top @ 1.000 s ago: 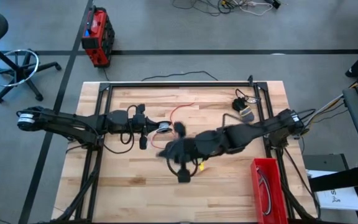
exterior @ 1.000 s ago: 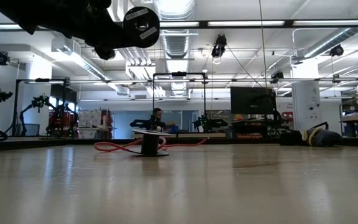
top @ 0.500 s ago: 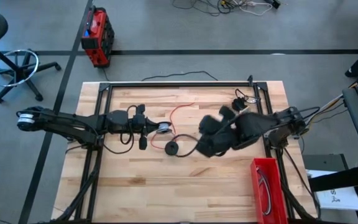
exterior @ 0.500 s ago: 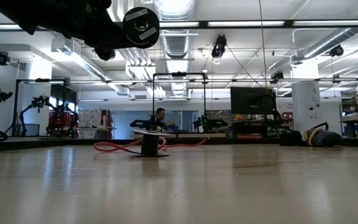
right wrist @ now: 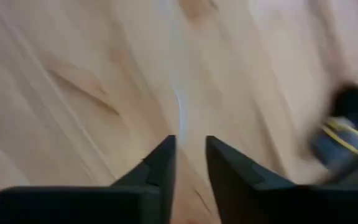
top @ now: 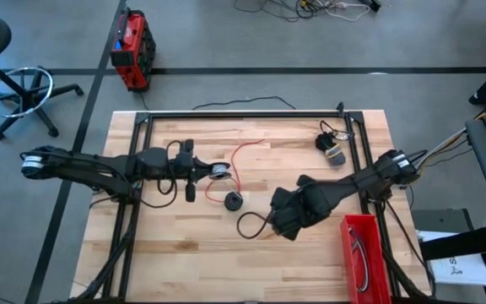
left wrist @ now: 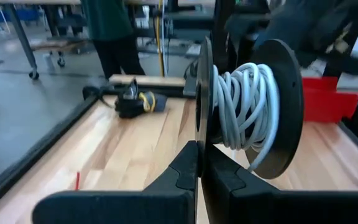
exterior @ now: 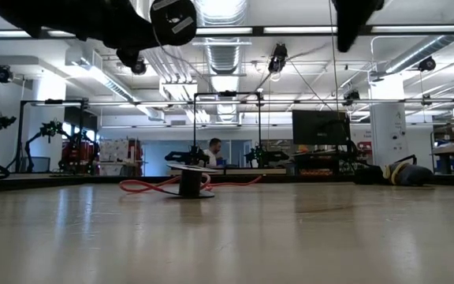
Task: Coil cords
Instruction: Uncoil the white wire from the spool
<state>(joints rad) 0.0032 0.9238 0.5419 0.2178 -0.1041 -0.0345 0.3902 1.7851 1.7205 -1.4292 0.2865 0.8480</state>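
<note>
Pale wood bench [top: 184,253] on grey floor; red cord [top: 241,159] lies mid-bench beside a small black spool [top: 234,201]. Left hand [top: 218,171] clenched on a spool of white cord [left wrist: 244,109]; right hand [right wrist: 190,152] holding the cord's loose end, fingers slightly apart. Red bin [top: 363,253] at the bench's right edge; red toolbox [top: 131,51] and office chair [top: 7,76] beyond.

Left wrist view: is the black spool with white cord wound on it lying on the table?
No. The black spool with white cord is clamped by its flange in the left gripper, above the wooden table.

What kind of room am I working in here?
Most likely a robotics lab or workshop: a wooden table in a metal frame, other robot arms on stands behind, a monitor, exposed ceiling ducts and a person at a bench.
</note>
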